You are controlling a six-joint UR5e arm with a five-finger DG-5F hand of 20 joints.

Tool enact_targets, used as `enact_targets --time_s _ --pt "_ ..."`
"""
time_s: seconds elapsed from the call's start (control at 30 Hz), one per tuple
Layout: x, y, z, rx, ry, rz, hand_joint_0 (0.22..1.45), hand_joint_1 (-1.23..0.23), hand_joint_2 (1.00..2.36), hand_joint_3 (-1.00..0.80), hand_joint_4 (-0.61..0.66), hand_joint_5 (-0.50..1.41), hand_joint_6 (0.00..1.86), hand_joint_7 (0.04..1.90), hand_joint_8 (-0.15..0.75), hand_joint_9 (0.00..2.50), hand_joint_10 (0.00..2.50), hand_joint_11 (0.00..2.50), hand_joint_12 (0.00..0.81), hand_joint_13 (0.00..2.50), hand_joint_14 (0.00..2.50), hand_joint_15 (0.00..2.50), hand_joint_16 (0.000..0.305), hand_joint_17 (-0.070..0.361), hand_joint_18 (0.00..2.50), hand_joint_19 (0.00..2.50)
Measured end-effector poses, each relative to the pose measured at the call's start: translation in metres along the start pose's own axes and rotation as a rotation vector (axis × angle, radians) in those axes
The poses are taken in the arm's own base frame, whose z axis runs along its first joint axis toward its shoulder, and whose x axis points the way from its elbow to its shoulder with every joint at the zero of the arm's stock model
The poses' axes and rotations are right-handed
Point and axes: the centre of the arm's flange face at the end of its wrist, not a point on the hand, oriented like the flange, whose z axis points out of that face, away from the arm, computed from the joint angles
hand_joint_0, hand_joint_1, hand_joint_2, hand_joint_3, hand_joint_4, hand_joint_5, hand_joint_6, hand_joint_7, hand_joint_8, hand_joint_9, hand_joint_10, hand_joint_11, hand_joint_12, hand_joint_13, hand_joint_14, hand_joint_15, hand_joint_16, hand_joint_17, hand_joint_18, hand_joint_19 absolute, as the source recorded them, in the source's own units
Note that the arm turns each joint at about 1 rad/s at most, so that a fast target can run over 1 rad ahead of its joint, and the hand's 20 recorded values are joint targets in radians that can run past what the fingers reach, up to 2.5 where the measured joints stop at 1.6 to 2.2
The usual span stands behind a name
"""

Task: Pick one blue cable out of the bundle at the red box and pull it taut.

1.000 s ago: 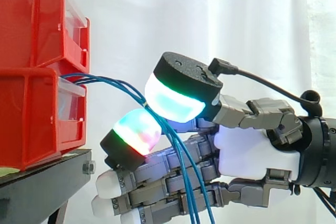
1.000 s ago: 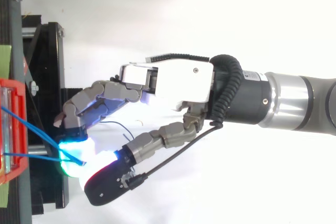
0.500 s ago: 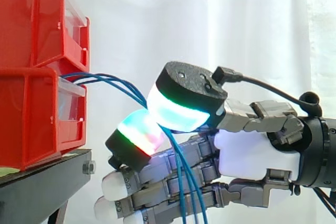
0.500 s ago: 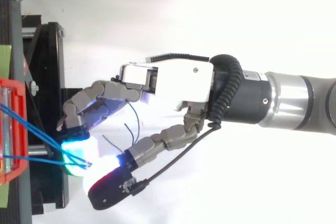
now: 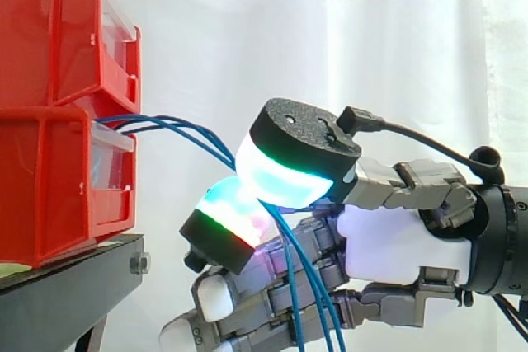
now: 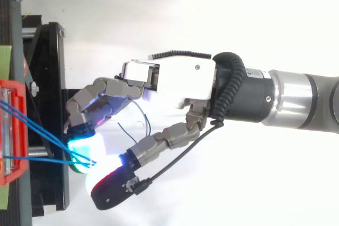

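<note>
While the arm is easing back from the bins, the grey-and-white robot hand is sitting a touch further right in the side view than a second ago, and its lower fingers are dropping and curling under. Up top, the fingers are clamping tight: the thumb pad and one finger pad are pinching the thin blue cables between them, glowing cyan, green and red. From above, the cables are running straighter from the bin front to the pinch than before, so slack is coming out. The pull is working, though the arc in the side view is telling me they are not taut yet. More than one strand seems to be passing through that pinch, so singling out one cable is looking unfinished.

Counting now, big to small:
- One black metal stand.
- Two red plastic bins, the upper bin sitting on the lower bin.
- One hand.
- Three blue strands that I am making out leaving the lower bin, with loose tails hanging below the pinch.
</note>
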Motion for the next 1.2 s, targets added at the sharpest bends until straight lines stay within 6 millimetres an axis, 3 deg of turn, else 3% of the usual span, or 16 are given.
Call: enact_targets --time_s 0.77,1.2 --pt "-0.009 0.021 0.004 0.121 0.005 0.027 0.68 -0.89 1.01 -0.32 0.18 -0.10 0.88 1.22 0.370 1.24 0.02 1.23 0.367 0.71 0.01 0.34 0.047 0.106 0.58 0.32" --pt "-0.009 0.028 0.007 0.119 0.005 0.027 0.68 -0.86 1.01 -0.34 0.16 -0.11 0.89 1.19 0.379 1.07 0.02 0.95 0.360 0.72 0.01 0.34 0.047 0.105 0.59 0.33"
